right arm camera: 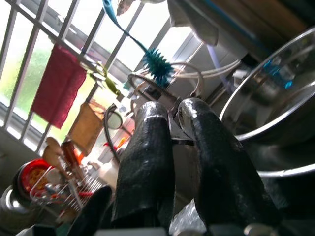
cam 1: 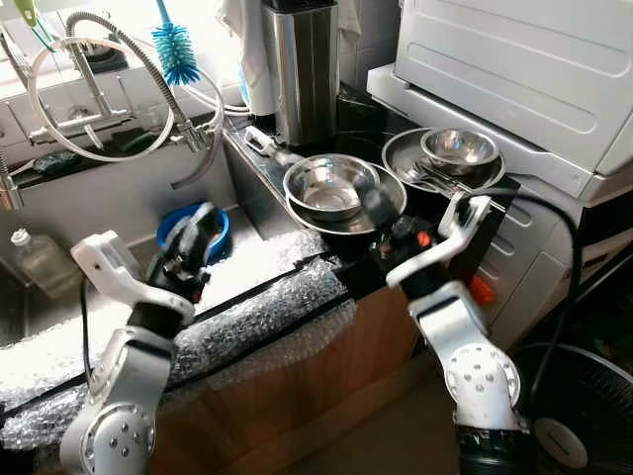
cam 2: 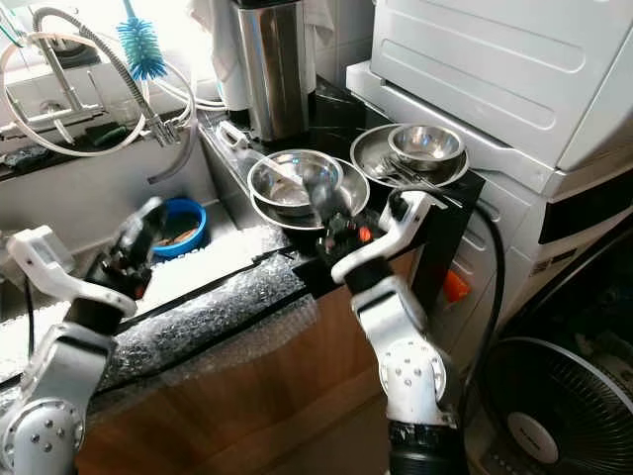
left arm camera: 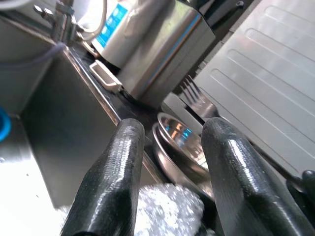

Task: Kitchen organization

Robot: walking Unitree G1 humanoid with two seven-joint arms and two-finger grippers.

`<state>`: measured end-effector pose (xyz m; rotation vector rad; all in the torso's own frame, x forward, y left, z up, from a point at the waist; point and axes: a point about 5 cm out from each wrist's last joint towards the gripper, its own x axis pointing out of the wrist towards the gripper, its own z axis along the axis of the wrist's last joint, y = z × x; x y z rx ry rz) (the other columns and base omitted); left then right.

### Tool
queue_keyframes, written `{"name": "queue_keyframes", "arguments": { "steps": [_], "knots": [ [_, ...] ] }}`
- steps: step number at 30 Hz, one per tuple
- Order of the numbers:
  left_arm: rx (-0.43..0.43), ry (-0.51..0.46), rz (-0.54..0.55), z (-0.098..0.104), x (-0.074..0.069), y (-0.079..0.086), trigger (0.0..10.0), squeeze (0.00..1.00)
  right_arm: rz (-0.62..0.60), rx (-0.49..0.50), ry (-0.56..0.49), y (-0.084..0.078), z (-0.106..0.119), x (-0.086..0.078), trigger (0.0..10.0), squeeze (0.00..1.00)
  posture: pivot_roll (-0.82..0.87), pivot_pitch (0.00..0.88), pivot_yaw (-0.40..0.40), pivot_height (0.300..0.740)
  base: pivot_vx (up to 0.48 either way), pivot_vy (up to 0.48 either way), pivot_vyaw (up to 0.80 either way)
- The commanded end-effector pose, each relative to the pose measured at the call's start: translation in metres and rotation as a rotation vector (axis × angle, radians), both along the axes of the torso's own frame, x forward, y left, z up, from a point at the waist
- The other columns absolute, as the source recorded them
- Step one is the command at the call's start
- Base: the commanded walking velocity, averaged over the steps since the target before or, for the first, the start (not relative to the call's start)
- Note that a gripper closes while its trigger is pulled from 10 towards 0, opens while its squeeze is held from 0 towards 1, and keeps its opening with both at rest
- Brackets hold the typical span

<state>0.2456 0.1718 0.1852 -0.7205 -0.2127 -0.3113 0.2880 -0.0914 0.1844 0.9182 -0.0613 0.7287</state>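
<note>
From the left eye view we record the left gripper [cam 1: 195, 230] raised over the sink [cam 1: 119, 198], near a blue bowl [cam 1: 173, 226] on the sink floor, with bubble wrap [cam 1: 267, 307] draped along the near counter edge. The right gripper [cam 1: 376, 205] stands at the near rim of two nested steel bowls [cam 1: 331, 188] on the counter; further right a steel plate [cam 1: 406, 158] carries a small bowl [cam 1: 457, 148] and some cutlery, against a white appliance [cam 1: 514, 69]. The right eye view confirms this layout and shows the right gripper's dark fingers over the nested bowls. In the left wrist view the left gripper's fingers [left arm camera: 113, 182] stand apart with nothing between them; past them we see a fork [left arm camera: 199, 102], tines up, its handle running toward the right gripper, above the bowls and in front of a steel canister [left arm camera: 157, 54]. In the right wrist view the right gripper's fingers [right arm camera: 147, 157] are drawn together on a thin metal shaft, which we judge to be that fork's handle; a teal bottle brush [right arm camera: 157, 64] hangs beyond. We judge the step in hand to be carrying the fork for sorting. The next move calls for a steady carry to a proper place, perhaps the cutlery on the plate, without striking the bowls.
</note>
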Motion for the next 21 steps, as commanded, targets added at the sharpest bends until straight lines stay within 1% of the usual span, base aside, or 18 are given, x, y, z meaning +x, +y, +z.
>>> {"name": "queue_keyframes", "arguments": {
  "steps": [1, 2, 4, 6, 10, 14, 18, 21],
  "knots": [
    [-0.014, -0.026, -0.075, 0.006, -0.006, -0.005, 10.0, 0.0, 0.107, 0.025, -0.056, 0.008, 0.01, -0.01, 10.0, 0.0, -0.12, 0.0, 0.063, 0.74, 0.0, 0.0, 0.0],
    [-0.027, -0.033, -0.102, 0.006, -0.008, -0.007, 10.0, 0.0, 0.137, 0.032, -0.061, 0.008, 0.009, -0.014, 10.0, 0.0, -0.12, 0.0, 0.063, 0.74, 0.0, 0.0, 0.0],
    [-0.036, -0.036, -0.114, 0.007, -0.009, -0.008, 10.0, 0.0, 0.156, 0.043, -0.067, 0.007, 0.01, -0.015, 10.0, 0.0, -0.12, 0.0, 0.062, 0.74, 0.0, 0.0, 0.0],
    [-0.088, -0.046, -0.122, 0.008, -0.01, -0.009, 10.0, 0.0, 0.181, 0.093, -0.063, 0.005, 0.009, -0.018, 10.0, 0.0, -0.12, 0.0, 0.061, 0.74, 0.0, 0.0, 0.0],
    [-0.096, -0.046, -0.145, 0.008, -0.012, -0.014, 10.0, 0.0, 0.199, 0.149, -0.041, 0.0, 0.006, -0.02, 10.0, 0.0, -0.12, 0.0, 0.06, 0.74, 0.0, 0.0, 0.0],
    [-0.099, -0.044, -0.149, 0.008, -0.013, -0.014, 10.0, 0.0, 0.204, 0.152, -0.039, 0.0, 0.006, -0.02, 10.0, 0.0, -0.12, 0.0, 0.06, 0.74, 0.0, 0.0, 0.0],
    [-0.136, -0.059, -0.187, 0.011, -0.014, -0.023, 10.0, 0.0, 0.217, 0.143, 0.002, -0.001, -0.005, -0.023, 10.0, 0.0, -0.12, 0.017, 0.057, 0.74, 0.0, 0.0, 0.0],
    [-0.142, -0.064, -0.203, 0.012, -0.015, -0.026, 10.0, 0.0, 0.223, 0.132, 0.02, 0.0, -0.009, -0.023, 10.0, 0.0, -0.11, 0.017, 0.056, 0.74, 0.0, 0.0, 0.0]
  ]
}}
